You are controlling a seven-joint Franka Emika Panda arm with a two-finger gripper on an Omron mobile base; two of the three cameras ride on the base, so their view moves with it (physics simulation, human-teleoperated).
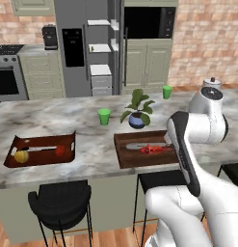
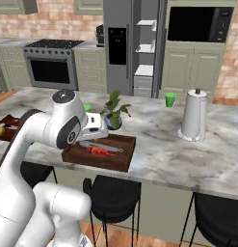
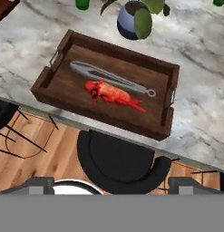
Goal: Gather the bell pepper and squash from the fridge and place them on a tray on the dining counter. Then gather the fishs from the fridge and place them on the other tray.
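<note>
- Jaws [image 3: 111, 190] spread wide and released, grasping nothing, hanging above the bench edge with a black stool [image 3: 118, 161] below.
- Just beyond, dark wooden tray [image 3: 165, 127] on the marble dining counter [image 3: 31, 45], holding reddish-orange fish [image 3: 112, 94] at centre, silvery-grey tongs [image 3: 109, 77] touching or just beside it toward 12 o'clock.
- Probably light, limp and slippery; best taken across the thick mid-body, never the thin tail.
- Toward 9 o'clock in the left base view, second tray [image 1: 67, 140] carrying the squash [image 1: 21, 156] and the bell pepper [image 1: 60, 150], apart from each other.
- Both roundish, firm, likely to roll; best pinched across the widest part.
- Farther at 12 o'clock, potted plant [image 1: 138, 112] and green cup [image 1: 104, 116].
- Farthest, fridge [image 1: 74, 48] with one door open.
</note>
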